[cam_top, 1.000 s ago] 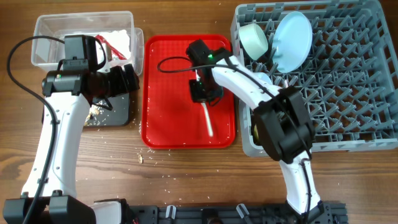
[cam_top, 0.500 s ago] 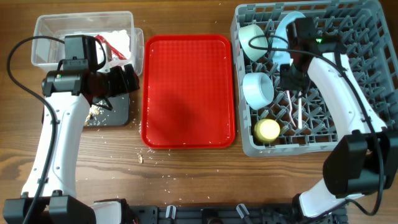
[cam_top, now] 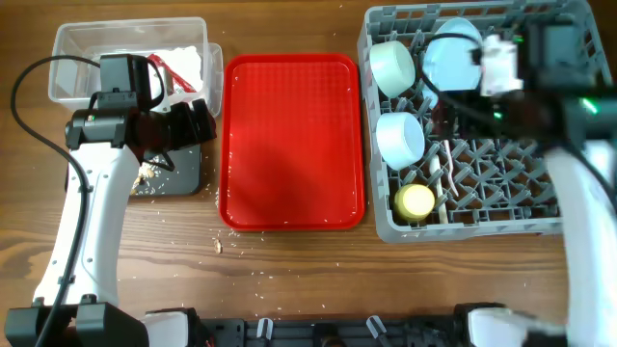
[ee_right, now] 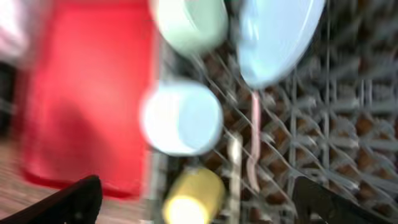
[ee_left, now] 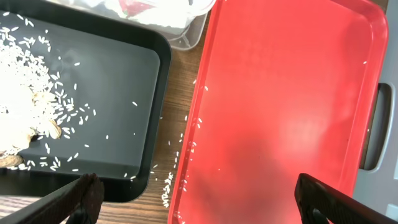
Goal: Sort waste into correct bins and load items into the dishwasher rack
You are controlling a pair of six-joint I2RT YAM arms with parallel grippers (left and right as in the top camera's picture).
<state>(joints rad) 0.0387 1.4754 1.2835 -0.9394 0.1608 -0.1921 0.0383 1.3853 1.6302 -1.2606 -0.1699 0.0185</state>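
The right wrist view is partly blurred: rack [ee_right: 348,124], plate [ee_right: 280,37] and cutlery [ee_right: 254,149] can still be made out, and overhead the right arm [cam_top: 578,202] is smeared too. We see the left arm [cam_top: 92,193] hiding most of the black tray [cam_top: 185,172]. The tub [ee_left: 189,34] runs off the left wrist view's top.

a large grey plastic peg rack [cam_top: 525,198] at right holds a pale green bowl [cam_top: 391,64], a tilted light blue plate [cam_top: 453,63], a light blue bowl [cam_top: 400,138], a yellow cup [cam_top: 416,200] and pale cutlery [ee_right: 254,143]. at left, a clear plastic tub [cam_top: 72,67] holds a red wrapper [cam_top: 162,66] and white napkin [cam_top: 185,58]; the black tray [ee_left: 124,81] holds rice [ee_left: 28,68] and brownish scraps [ee_left: 43,127].
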